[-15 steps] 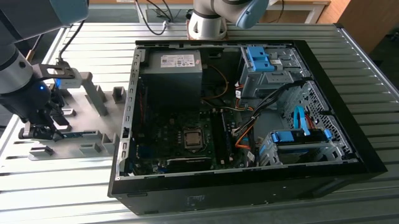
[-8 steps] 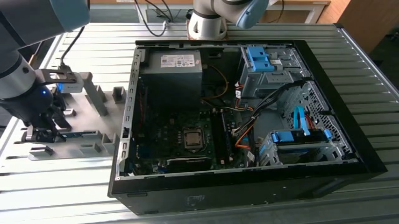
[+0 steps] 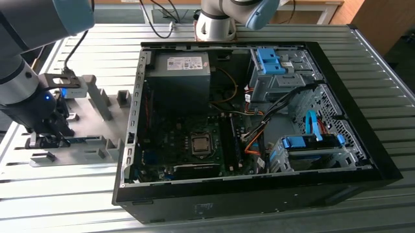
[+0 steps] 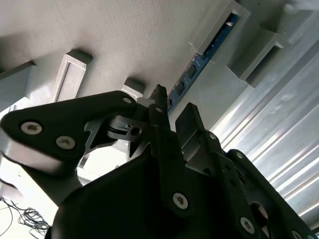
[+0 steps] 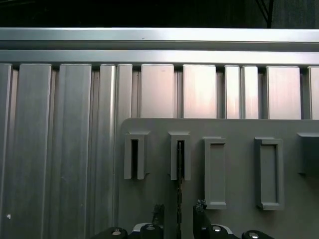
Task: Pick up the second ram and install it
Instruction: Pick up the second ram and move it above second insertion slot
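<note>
The second ram (image 3: pixel 81 141) is a thin blue stick standing on edge in a slotted block of the grey holder plate (image 3: pixel 97 121), at the exterior view's left. In the second wrist view the second ram (image 4: pixel 199 64) runs from its block down between my black fingers. It appears edge-on as a dark line in the first wrist view, the second ram (image 5: pixel 179 174). My gripper (image 3: pixel 46 141) (image 4: pixel 173 104) (image 5: pixel 178 211) is low over the plate and partly open. One fingertip stands on each side of the stick, with a small gap on both sides.
An open black computer case (image 3: pixel 259 204) lies in the middle of the ribbed metal table (image 3: pixel 65 194). Inside are the motherboard's long black slots (image 3: pixel 227 141), a processor socket (image 3: pixel 201 144), a power supply (image 3: pixel 178 73), cables and blue drive cages (image 3: pixel 304 143). Other holder blocks (image 5: pixel 269 172) stand nearby.
</note>
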Robot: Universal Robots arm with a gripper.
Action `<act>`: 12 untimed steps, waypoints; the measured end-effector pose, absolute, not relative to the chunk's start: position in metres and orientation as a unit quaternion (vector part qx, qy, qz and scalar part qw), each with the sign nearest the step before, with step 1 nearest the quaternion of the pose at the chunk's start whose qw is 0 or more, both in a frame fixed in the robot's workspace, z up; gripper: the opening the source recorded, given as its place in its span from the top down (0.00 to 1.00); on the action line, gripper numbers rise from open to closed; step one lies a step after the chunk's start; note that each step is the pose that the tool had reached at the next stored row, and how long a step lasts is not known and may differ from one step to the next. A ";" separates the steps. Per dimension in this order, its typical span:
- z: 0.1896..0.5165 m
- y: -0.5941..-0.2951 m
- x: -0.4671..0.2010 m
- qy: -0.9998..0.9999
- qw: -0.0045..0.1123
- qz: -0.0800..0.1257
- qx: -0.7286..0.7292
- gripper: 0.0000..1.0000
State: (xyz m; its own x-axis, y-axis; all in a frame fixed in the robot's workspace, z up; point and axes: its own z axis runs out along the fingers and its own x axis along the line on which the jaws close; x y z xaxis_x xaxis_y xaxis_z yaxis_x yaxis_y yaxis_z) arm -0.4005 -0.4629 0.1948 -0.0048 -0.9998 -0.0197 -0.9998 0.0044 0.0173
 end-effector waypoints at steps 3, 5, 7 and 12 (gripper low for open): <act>0.194 -0.463 -0.400 0.709 0.001 0.013 -0.705 0.72; 0.194 -0.463 -0.400 0.709 0.001 0.013 -0.705 0.72; 0.194 -0.463 -0.400 0.709 0.001 0.013 -0.705 0.72; 0.192 -0.463 -0.400 0.709 0.001 0.013 -0.705 0.80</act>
State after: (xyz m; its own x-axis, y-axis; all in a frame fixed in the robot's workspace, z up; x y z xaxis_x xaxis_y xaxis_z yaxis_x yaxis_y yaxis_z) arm -0.4005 -0.4629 0.1923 -0.0047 -0.9998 -0.0199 -0.9998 0.0044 0.0172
